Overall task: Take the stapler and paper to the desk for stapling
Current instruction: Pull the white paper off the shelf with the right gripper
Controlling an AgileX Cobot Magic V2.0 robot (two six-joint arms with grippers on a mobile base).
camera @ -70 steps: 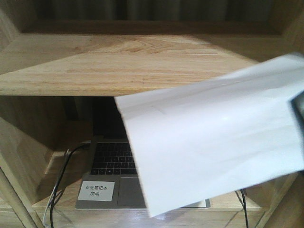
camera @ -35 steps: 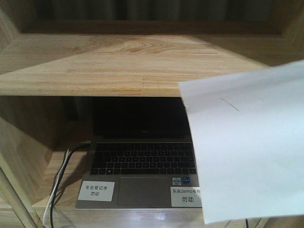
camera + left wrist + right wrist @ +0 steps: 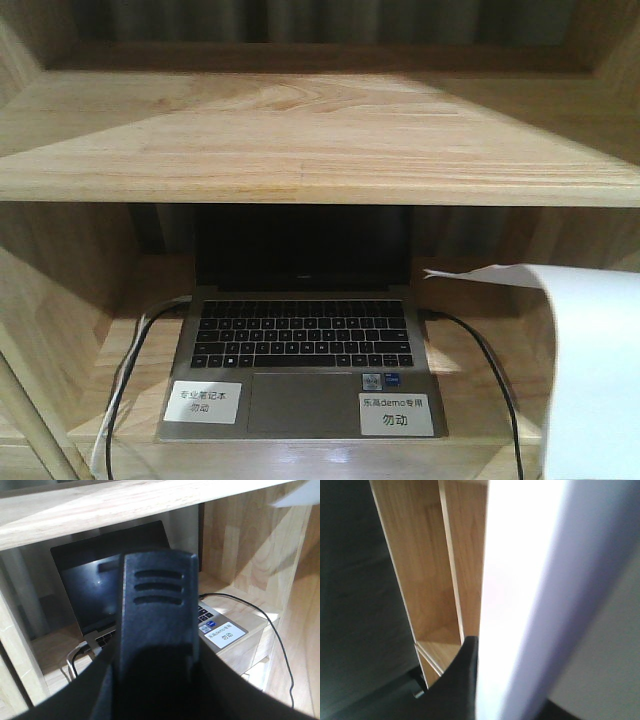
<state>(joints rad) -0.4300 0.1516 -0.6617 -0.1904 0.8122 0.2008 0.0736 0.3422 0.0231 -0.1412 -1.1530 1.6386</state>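
The black stapler [image 3: 157,605], with three slots near its tip, stands up between the jaws of my left gripper [image 3: 157,680], which is shut on it in front of the shelf unit. The white paper [image 3: 590,370] hangs curled at the lower right of the front view. In the right wrist view the paper [image 3: 520,580] runs edge-on against a dark finger [image 3: 460,680]. My right gripper [image 3: 481,690] is shut on it, its other finger hidden behind the sheet. A paper corner [image 3: 300,497] shows at the top right of the left wrist view. The desk is out of view.
An open grey laptop [image 3: 300,345] with two white labels sits in the lower bay of the pale wood shelf unit [image 3: 300,150]. Cables [image 3: 125,380] trail off its left and right sides. Wooden side walls [image 3: 50,300] close the bay in.
The paper has swept from across the middle of the front view to the lower right and sagged, uncovering the laptop. The gripper tip seen at the right edge earlier is gone.
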